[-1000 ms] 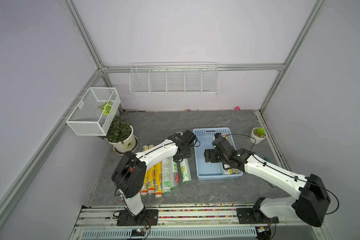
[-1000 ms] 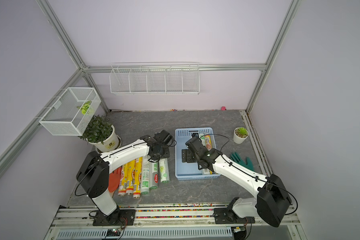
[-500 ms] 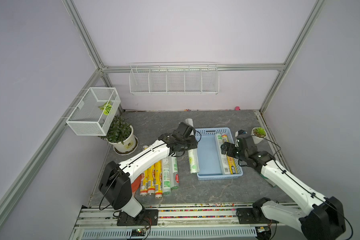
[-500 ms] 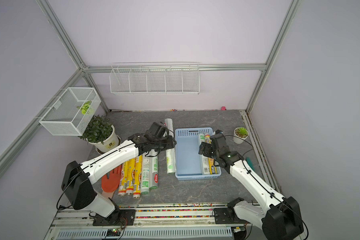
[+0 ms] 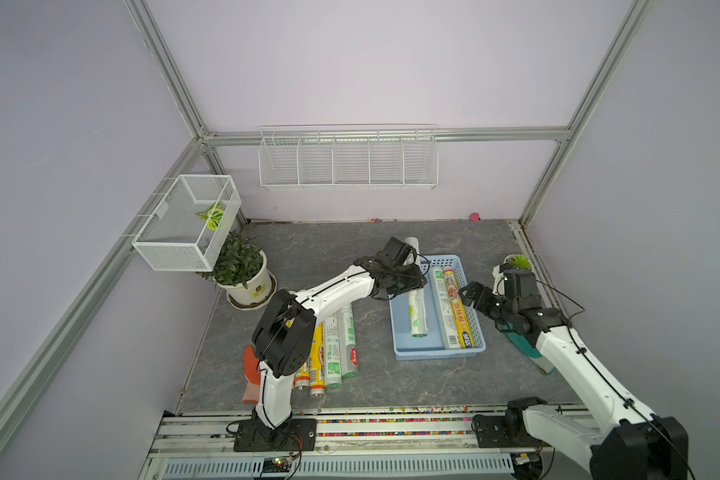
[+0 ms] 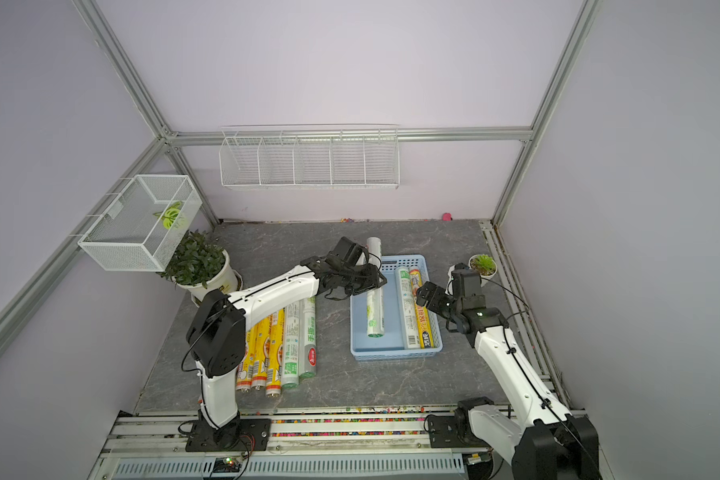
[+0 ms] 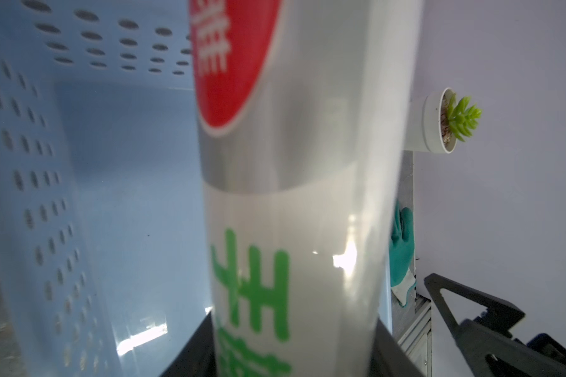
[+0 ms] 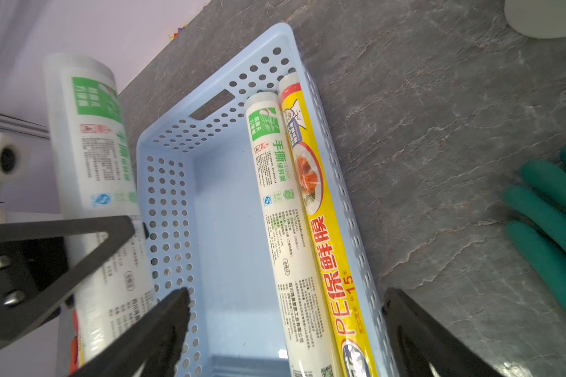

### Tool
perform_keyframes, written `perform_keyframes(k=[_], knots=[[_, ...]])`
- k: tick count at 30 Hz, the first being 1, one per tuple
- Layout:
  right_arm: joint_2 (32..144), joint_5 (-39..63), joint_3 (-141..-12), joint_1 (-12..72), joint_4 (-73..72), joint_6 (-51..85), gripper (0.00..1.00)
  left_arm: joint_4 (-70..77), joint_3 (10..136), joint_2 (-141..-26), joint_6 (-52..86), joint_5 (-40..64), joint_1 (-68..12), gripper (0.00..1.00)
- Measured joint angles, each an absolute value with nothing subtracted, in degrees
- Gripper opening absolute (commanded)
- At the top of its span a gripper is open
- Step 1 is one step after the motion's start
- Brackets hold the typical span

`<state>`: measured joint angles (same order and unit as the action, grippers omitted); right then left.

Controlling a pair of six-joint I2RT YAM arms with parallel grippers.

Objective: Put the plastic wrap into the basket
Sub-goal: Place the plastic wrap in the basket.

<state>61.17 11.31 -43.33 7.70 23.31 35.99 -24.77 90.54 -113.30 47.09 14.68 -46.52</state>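
Observation:
My left gripper [image 5: 408,283] [image 7: 294,359] is shut on a whitish plastic wrap roll with green print [image 5: 416,311] [image 6: 374,309] [image 7: 301,196]. The roll hangs tilted over the left half of the light blue basket [image 5: 437,354] [image 6: 391,355] [image 7: 46,196], its far end past the far rim. A whitish roll [image 5: 441,303] [image 8: 281,212] and a yellow roll [image 5: 458,311] [image 8: 324,244] lie along the basket's right wall. Several more rolls [image 5: 333,353] lie on the table under my left arm. My right gripper [image 5: 470,293] [image 8: 285,300] is open and empty above the basket's right rim.
A potted plant [image 5: 242,274] and a wire-mesh box [image 5: 184,232] stand at the back left, and a wire rack [image 5: 348,162] hangs on the back wall. A small succulent pot [image 5: 516,264] and a green glove [image 8: 549,212] lie right of the basket. An orange glove [image 5: 250,374] lies by my left arm's base.
My left gripper raised the whitish roll higher and carried it right, over the basket. My right gripper drew back from over the basket to its right side.

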Motion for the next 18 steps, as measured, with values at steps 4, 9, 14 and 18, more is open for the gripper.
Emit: perform_keyframes(k=[4, 9, 14, 18], knots=[[61.7, 15.4, -43.3, 7.6, 23.3, 34.3, 0.98, -23.6, 90.6, -116.3, 49.0, 16.4, -46.7, 0.0], [63.2, 20.2, -43.3, 7.6, 23.3, 31.8, 0.98, -21.6, 91.2, -119.2, 49.9, 18.3, -46.8, 0.0], [64.6, 21.5, -43.3, 7.6, 23.3, 30.7, 0.97, -20.8, 91.4, -119.6, 50.5, 19.5, -46.9, 0.0], [64.8, 21.5, -43.3, 7.6, 23.4, 30.4, 0.97, -21.0, 91.6, -119.7, 50.5, 19.3, -47.2, 0.0]])
